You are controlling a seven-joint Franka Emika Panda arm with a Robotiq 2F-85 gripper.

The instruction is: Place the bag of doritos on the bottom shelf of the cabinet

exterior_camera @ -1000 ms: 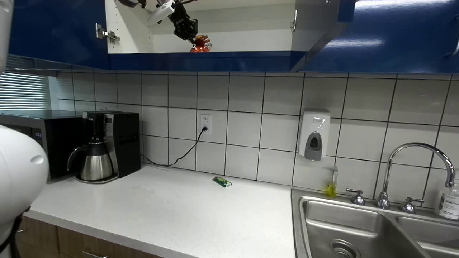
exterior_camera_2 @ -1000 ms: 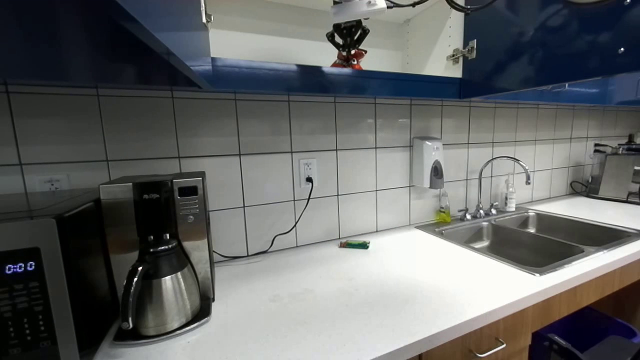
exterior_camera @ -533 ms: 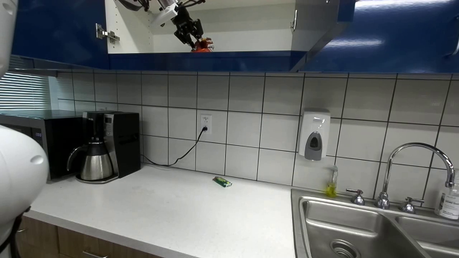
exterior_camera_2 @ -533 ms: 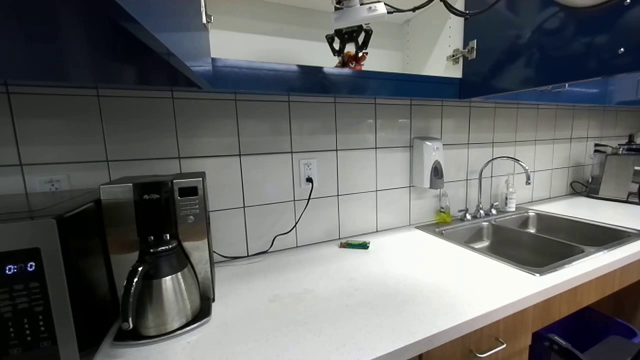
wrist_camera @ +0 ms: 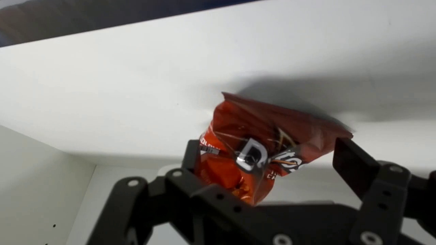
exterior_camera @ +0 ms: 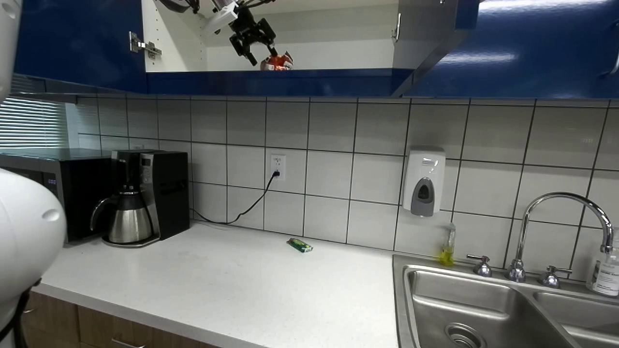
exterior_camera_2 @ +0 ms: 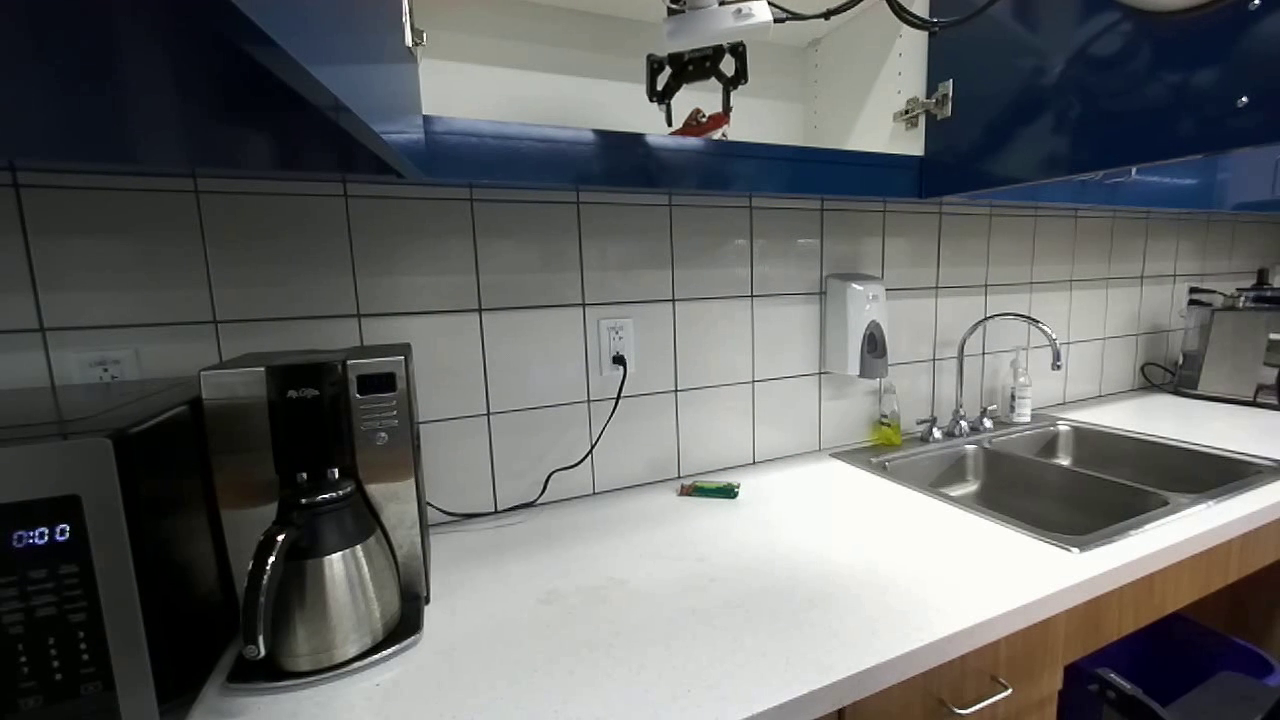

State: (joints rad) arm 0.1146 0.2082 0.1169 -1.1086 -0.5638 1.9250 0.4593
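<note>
The red bag of doritos (wrist_camera: 245, 119) rests on the bottom shelf (wrist_camera: 102, 88), a white board inside the blue cabinet (exterior_camera: 280, 83). My gripper (wrist_camera: 267, 154) is open above it, its fingers spread wide on either side of the crumpled packet. In the wrist view the bag lies close to both fingers; whether either touches it I cannot tell. The upper part of the bag (exterior_camera: 277, 62) shows over the blue bottom edge in both exterior views, and its lower part is hidden. Just above it hangs the gripper (exterior_camera_2: 698, 113), fingers pointing down.
Cabinet doors stand open on both sides, such as the door (exterior_camera: 430, 38). A white side wall (wrist_camera: 30, 180) bounds the shelf. Below, a green packet (exterior_camera: 300, 245) lies on the counter, with a coffee maker (exterior_camera_2: 320, 500) and a sink (exterior_camera_2: 1040, 490) further along.
The fingers were closed on the top of the bag one second ago and have since spread apart, letting it go. The bag has sunk and tipped over on the shelf; the arm shifted only slightly.
</note>
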